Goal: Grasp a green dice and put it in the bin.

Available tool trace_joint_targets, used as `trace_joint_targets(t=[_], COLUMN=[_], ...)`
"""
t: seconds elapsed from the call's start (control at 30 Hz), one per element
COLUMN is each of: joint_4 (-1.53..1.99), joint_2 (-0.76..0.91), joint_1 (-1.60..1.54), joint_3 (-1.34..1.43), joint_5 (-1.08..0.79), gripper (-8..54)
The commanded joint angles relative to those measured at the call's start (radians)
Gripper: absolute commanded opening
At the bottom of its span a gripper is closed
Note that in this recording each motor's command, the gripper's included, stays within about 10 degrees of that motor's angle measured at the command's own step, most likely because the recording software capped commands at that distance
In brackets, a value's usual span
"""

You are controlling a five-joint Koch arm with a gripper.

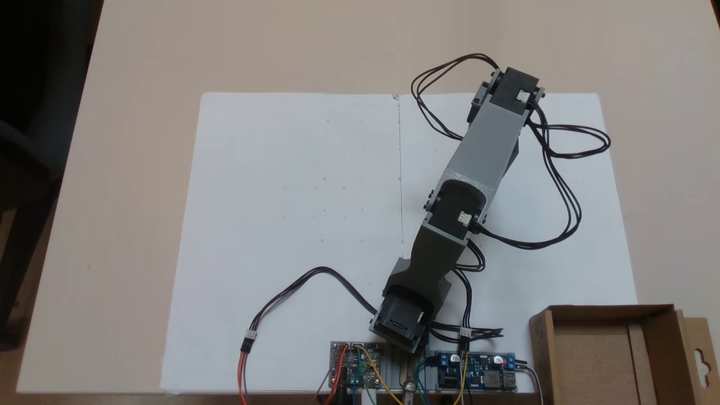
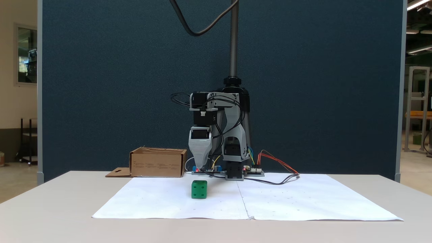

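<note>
Starting nearest the front-facing fixed camera, I see the green dice (image 2: 199, 189) sitting flat on the white paper sheet (image 2: 303, 202), free on all sides, one pipped face turned toward me. I judge it a light, hard plastic cube: it will not deform or break, but its smooth faces and rounded edges could let it squirt out of a loose pinch. I would take it across two opposite flat faces, low enough that the pads sit on the flats and not on the rounded corners, and square to the cube.

Over it, the gripper (image 2: 201, 165) hangs point-down above the sheet, clear of the dice. Only one grey tapered jaw shows, so I cannot tell whether the pincer is spread or pressed together. It holds nothing that I can see.

Farther back, at roughly ten o'clock from the dice, the bin (image 2: 158, 163) rests on the table (image 2: 50, 209), partly on the paper's corner, its flap lying flat on its outer side. In the fixed view from above, the bin (image 1: 619, 360) looks bare inside, at about four o'clock from the arm (image 1: 478, 163).
</note>
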Motion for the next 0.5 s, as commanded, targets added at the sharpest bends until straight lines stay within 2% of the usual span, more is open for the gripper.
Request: trace_joint_targets(t=[0.0,0.47], joint_4=[-0.003,-0.032], joint_2=[0.017,0.015], joint_1=[0.002,0.002], joint_3=[-0.055,-0.046], joint_5=[-0.020,-0.020], gripper=[44.1,43.6])
